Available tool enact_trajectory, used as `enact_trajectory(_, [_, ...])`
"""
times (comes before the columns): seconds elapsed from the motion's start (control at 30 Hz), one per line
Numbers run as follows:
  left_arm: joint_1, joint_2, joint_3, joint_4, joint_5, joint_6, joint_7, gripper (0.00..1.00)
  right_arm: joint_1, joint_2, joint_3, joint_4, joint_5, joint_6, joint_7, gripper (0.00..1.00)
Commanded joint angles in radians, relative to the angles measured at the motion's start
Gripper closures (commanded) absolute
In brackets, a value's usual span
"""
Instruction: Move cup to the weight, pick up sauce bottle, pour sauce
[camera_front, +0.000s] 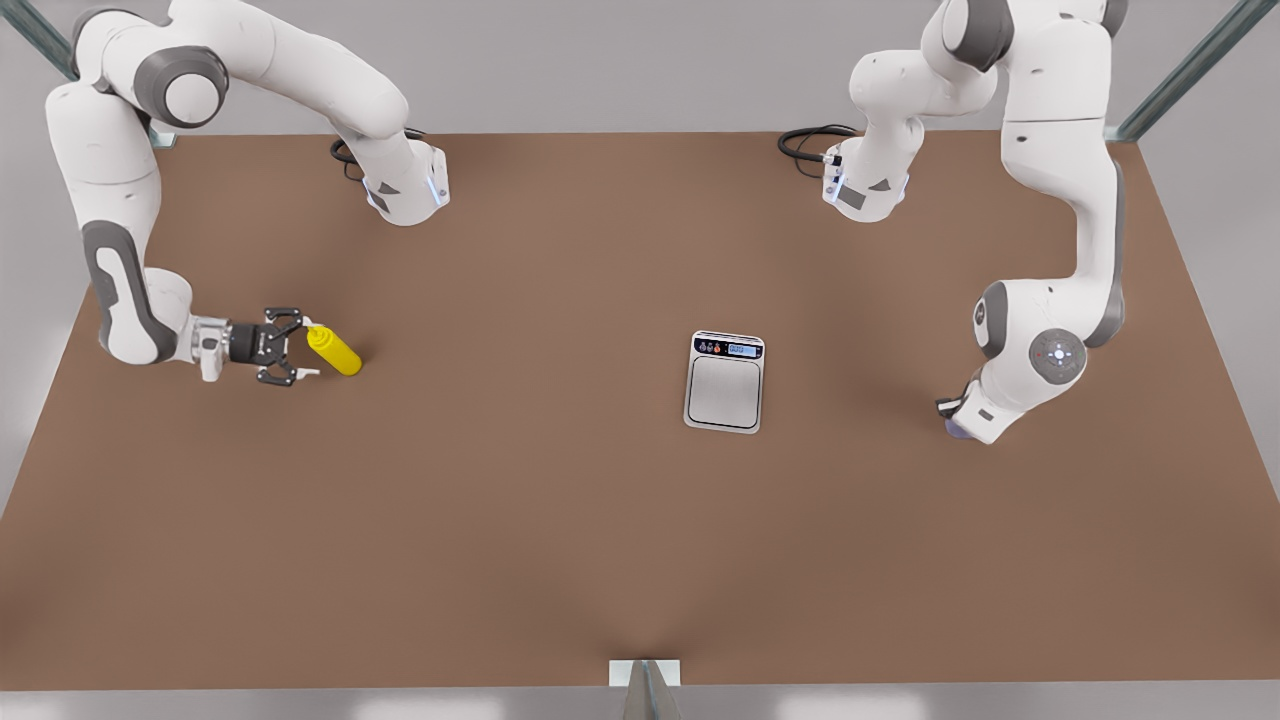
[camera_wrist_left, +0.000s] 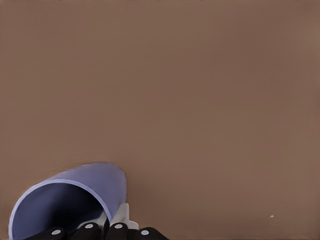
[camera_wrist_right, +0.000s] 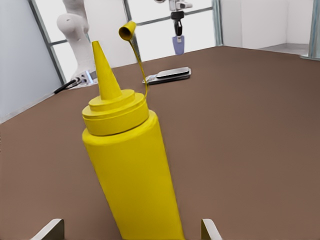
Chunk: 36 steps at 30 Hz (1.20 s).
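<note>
The left gripper (camera_wrist_left: 107, 231) grasps the pale lavender handleless cup (camera_wrist_left: 67, 200) near the brown worktop's (camera_front: 560, 530) front-view right edge, well apart from the flat silver scale (camera_front: 725, 382). The right gripper (camera_front: 300, 350), jaws released, straddles the upright yellow plastic squeeze bottle (camera_wrist_right: 130, 165) near the opposite edge.

A flat matte brown rectangular worktop (camera_front: 560, 520) spans the front view. Behind its far edge runs a plain pale grey wall (camera_front: 620, 60). Slanted grey-green metal frame struts stand at the far corners, one on the front view's left (camera_front: 40, 35) and one on its right (camera_front: 1190, 70). A small white bracket with a grey metal post (camera_front: 645, 680) sits at the middle of the near edge.
</note>
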Motion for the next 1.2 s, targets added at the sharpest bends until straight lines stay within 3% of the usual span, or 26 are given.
enact_trajectory(0.0, [-0.009,0.0,0.0,0.002,-0.165,-0.001,0.003,0.79,0.005,0.005,0.0,0.0,0.0,0.0,0.0,0.0])
enact_trajectory(0.4, [-0.293,0.021,0.0,0.068,-0.17,-0.008,-0.362,0.79,0.042,0.067,0.002,0.037,0.003,0.009,-0.066,0.0])
enact_trajectory(0.7, [-0.452,0.125,-0.068,0.231,-0.197,-0.019,-0.635,0.79,0.054,0.077,0.005,0.038,0.003,0.003,-0.074,0.0])
enact_trajectory(0.73, [-0.466,0.125,-0.068,0.231,-0.197,-0.019,-0.66,0.79,0.054,0.077,0.005,0.038,0.003,0.0,-0.074,0.06])
enact_trajectory(1.03, [-0.556,0.113,-0.069,0.224,-0.197,-0.073,-0.756,0.79,0.064,0.093,0.014,0.038,0.003,0.0,-0.074,0.07])
enact_trajectory(1.1, [-0.572,0.125,-0.069,0.235,-0.199,-0.056,-0.784,0.79,0.064,0.093,0.015,0.038,0.003,0.0,-0.072,0.25])
enact_trajectory(1.17, [-0.584,0.17,-0.069,0.283,-0.197,-0.048,-0.844,0.79,0.064,0.093,0.017,0.038,0.003,0.002,-0.071,0.36])
